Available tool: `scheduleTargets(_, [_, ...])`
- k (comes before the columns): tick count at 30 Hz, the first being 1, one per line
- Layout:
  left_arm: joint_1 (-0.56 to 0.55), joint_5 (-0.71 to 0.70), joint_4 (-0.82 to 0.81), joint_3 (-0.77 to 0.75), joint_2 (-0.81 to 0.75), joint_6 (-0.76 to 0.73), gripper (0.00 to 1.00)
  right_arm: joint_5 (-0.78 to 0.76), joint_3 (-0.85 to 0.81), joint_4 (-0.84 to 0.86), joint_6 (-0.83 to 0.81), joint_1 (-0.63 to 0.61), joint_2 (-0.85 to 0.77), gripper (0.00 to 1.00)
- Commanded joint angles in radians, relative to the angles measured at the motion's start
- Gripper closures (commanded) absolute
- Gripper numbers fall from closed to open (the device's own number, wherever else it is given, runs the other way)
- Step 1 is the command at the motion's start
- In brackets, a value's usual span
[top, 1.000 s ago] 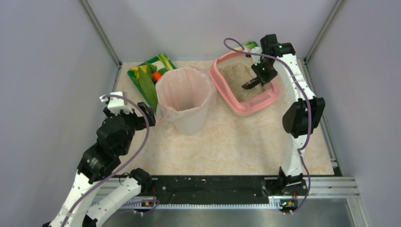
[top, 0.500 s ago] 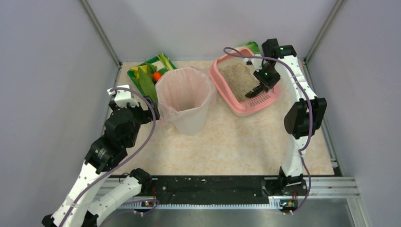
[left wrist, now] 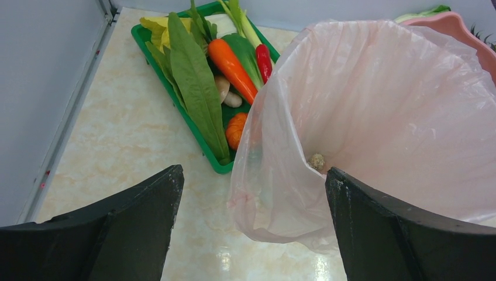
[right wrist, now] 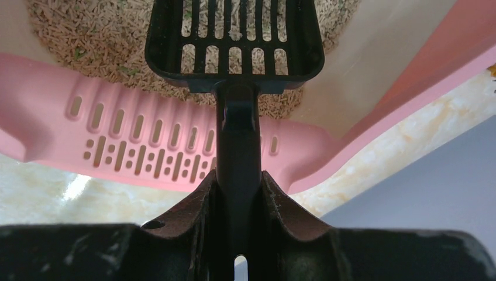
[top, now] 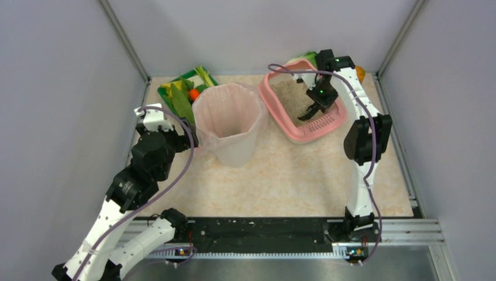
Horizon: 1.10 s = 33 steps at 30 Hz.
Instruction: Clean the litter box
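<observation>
Movement first: our right gripper, pinching the black slotted plastic scoop, has turned and moved lower, so the pink rounded plastic litter box lies just ahead below it. We judge sifting begins. Our left gripper waits spread.
</observation>
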State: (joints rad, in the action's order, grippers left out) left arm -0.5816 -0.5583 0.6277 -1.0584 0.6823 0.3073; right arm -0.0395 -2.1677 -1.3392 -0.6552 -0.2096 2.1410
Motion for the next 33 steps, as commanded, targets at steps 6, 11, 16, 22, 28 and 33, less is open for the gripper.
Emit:
scheduleTargets(6, [0.000,-0.014,-0.058,-0.019,0.006,0.029,0.04,0.049,0.136,0.269,0.003,-0.026,0.001,1.00])
scheduleTargets(11, [0.000,-0.018,-0.080,-0.001,0.010,0.045,0.05,0.100,0.341,0.464,0.035,-0.036,-0.062,1.00])
scheduleTargets(16, [0.000,-0.024,-0.096,0.003,0.022,0.049,0.04,0.137,0.478,0.630,0.058,-0.038,-0.093,1.00])
scheduleTargets(22, [0.000,-0.027,-0.099,0.002,0.030,0.057,0.05,0.170,0.505,0.767,0.091,-0.045,-0.090,1.00])
scheduleTargets(28, [-0.001,-0.037,-0.093,0.003,0.026,0.069,0.05,0.233,0.515,0.859,0.057,-0.073,-0.070,1.00])
scheduleTargets(33, [0.000,-0.039,-0.085,0.002,0.022,0.075,0.05,0.331,0.535,0.944,0.047,-0.095,-0.059,1.00])
